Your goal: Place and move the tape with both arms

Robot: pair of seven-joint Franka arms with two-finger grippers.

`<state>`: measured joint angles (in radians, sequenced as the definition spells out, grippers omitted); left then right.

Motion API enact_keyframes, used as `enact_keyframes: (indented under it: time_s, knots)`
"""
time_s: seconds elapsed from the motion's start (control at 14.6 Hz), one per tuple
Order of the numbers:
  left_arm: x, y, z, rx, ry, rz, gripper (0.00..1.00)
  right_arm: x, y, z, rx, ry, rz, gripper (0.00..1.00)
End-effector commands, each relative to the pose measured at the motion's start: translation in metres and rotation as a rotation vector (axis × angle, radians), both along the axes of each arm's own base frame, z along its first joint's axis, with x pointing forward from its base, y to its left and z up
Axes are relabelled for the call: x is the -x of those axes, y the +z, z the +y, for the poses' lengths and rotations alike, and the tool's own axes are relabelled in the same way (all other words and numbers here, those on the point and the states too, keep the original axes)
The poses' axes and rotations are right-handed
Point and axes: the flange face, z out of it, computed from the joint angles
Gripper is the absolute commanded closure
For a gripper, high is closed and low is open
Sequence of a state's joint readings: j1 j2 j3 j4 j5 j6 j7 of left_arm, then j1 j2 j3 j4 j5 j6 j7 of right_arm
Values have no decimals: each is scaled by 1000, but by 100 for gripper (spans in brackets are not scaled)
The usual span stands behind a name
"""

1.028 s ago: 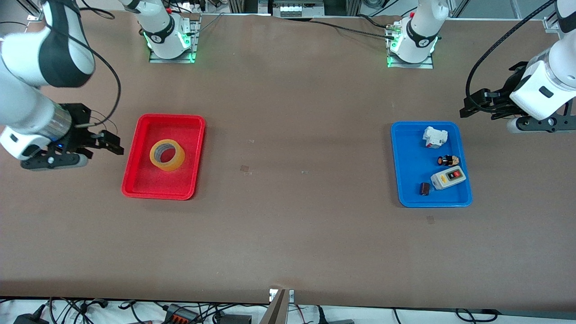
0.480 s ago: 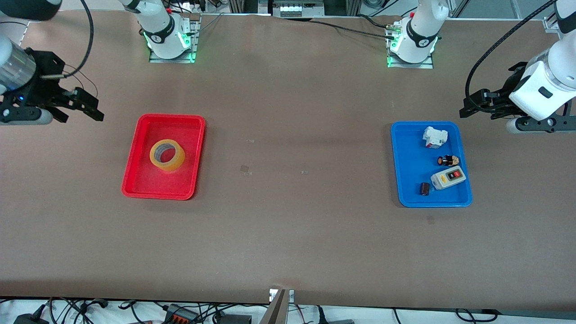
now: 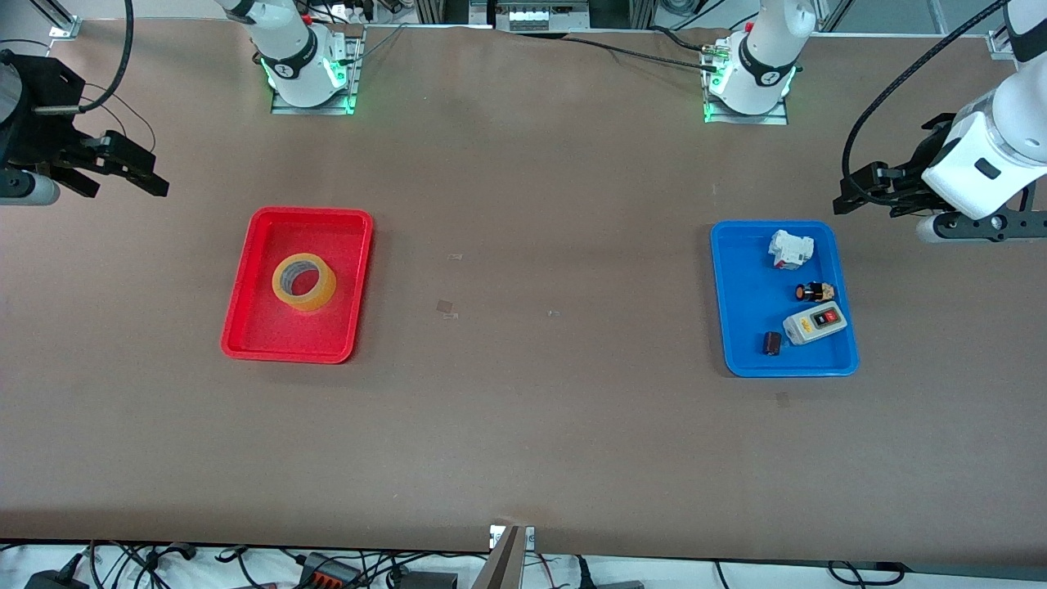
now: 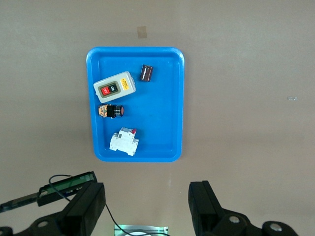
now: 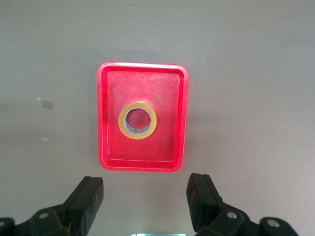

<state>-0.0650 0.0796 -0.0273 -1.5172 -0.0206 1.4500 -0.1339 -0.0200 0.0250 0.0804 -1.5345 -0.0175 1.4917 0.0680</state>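
Note:
The tape, a yellowish translucent ring, lies flat in the red tray toward the right arm's end of the table; it also shows in the right wrist view inside the red tray. My right gripper is open and empty, up in the air over the bare table beside the red tray. My left gripper is open and empty, in the air over the table beside the blue tray, which the left wrist view shows from above.
The blue tray holds a white breaker, a small black and orange button, a grey switch box and a small dark block. Both arm bases stand at the table's back edge.
My right gripper has risen and drawn back from beside the red tray toward the table's back corner. The tape stays in the tray. The left arm has barely moved.

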Motion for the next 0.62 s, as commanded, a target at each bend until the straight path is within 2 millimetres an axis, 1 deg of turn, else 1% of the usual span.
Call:
enact_keyframes:
  time_s: [0.0,0.21,0.55]
  knots:
    - [5,2,-1,-12,-8,-15,0,-2,-2,6,7,-13,22,1]
    - [4,3,-1,-14,-10,-16,0,-3,-3,2,40,-17,18,1]
    - [4,3,-1,-14,-10,-16,0,-3,-3,3,35,-16,16,1]
